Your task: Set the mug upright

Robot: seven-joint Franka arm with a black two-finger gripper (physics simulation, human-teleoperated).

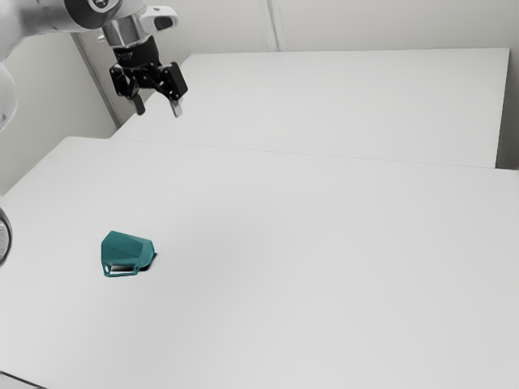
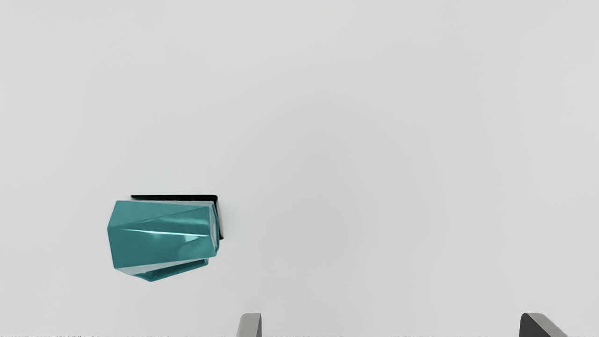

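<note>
A teal faceted mug [image 1: 126, 249] lies on its side on the white table, toward the exterior view's left, its handle facing that view's near edge. My gripper [image 1: 157, 111] hangs high above the table, well apart from the mug. In the wrist view the same mug [image 2: 161, 234] rests off to one side of my gripper [image 2: 390, 323], beyond the nearer finger. Both fingers stand wide apart with nothing between them, so the gripper is open.
The white table [image 1: 308, 267] spreads under the arm. Behind it stands another white surface [image 1: 340, 105], with pale walls further back. A dark thin line crosses the exterior view's lower left corner.
</note>
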